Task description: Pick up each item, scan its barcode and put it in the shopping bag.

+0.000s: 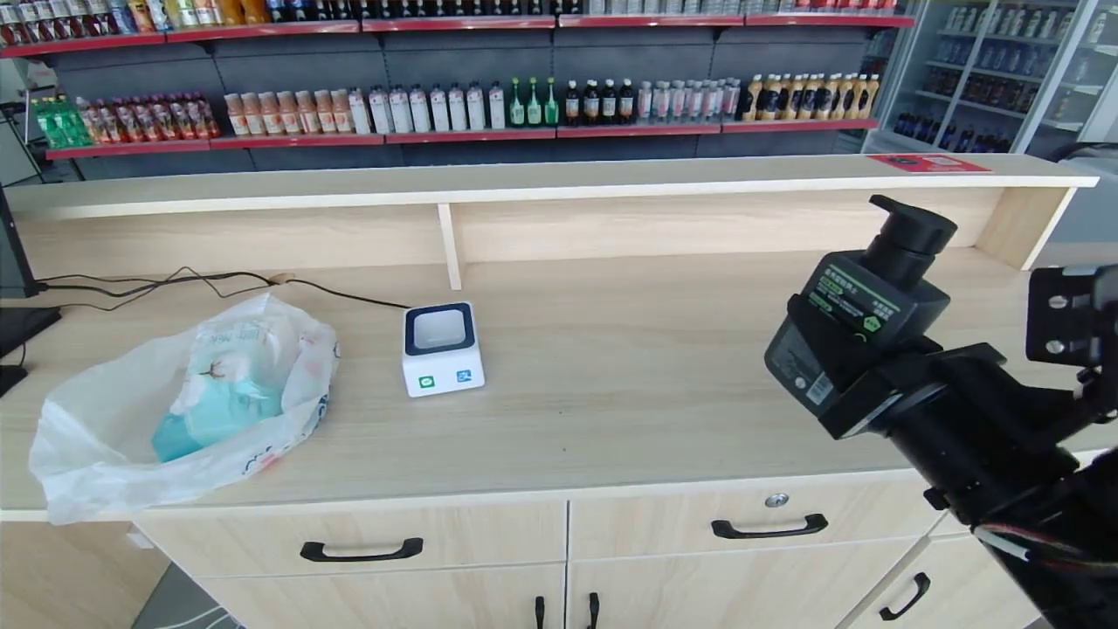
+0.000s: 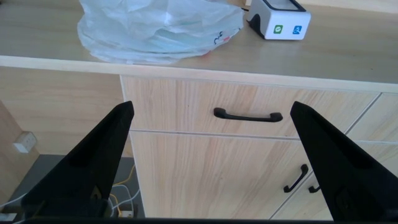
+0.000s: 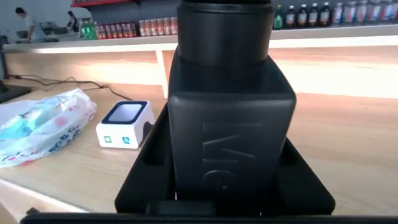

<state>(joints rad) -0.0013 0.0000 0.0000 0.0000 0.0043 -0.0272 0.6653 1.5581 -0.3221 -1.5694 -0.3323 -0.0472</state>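
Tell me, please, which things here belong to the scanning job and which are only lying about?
For the job:
black pump bottle
barcode scanner
shopping bag
teal packet, already in the bag

Only lying about:
black cables
shelf bottles
drawers

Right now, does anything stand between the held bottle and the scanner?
Nothing visible does. The right gripper holds the black pump bottle over the right of the countertop, which is bare from there to the scanner. The shopping bag lies beyond the scanner, further left.
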